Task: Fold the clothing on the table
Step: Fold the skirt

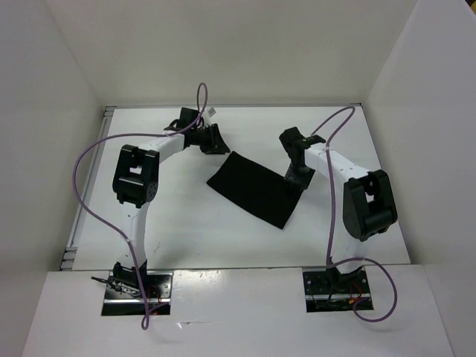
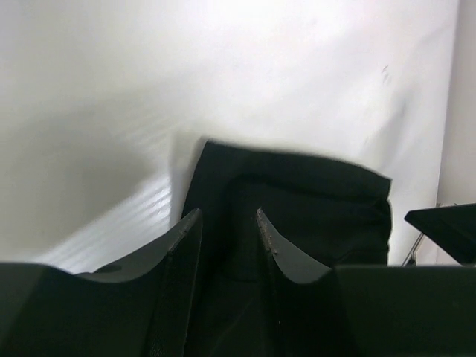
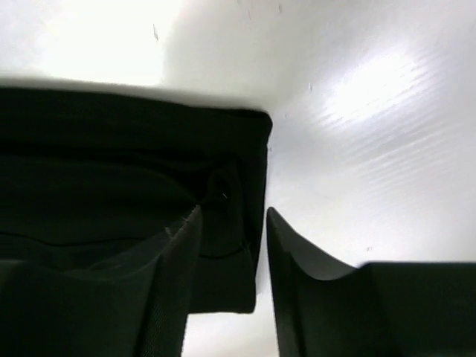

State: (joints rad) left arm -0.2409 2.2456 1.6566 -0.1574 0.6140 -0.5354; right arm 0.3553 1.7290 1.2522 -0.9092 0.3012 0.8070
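The clothing (image 1: 253, 188) lies in the middle of the table (image 1: 186, 223), its long axis slanting from far left to near right. We have the left gripper (image 2: 227, 223) and right gripper (image 3: 233, 216) at opposite ends of its far long edge, jaws parted and clamping nothing, so neither arm is nearer.

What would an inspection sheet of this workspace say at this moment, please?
Surface: white table, smooth, bare around the garment.
Job's things: black clothing lies flat and skewed at mid-table, with layered edges.
Clutter: nothing seen.
Grippers: left gripper is open over the clothing's far corner; right gripper is open over its right corner; neither holds it.
Cables: purple cables loop beside both arms, off the clothing.
Surroundings: white walls on three sides.
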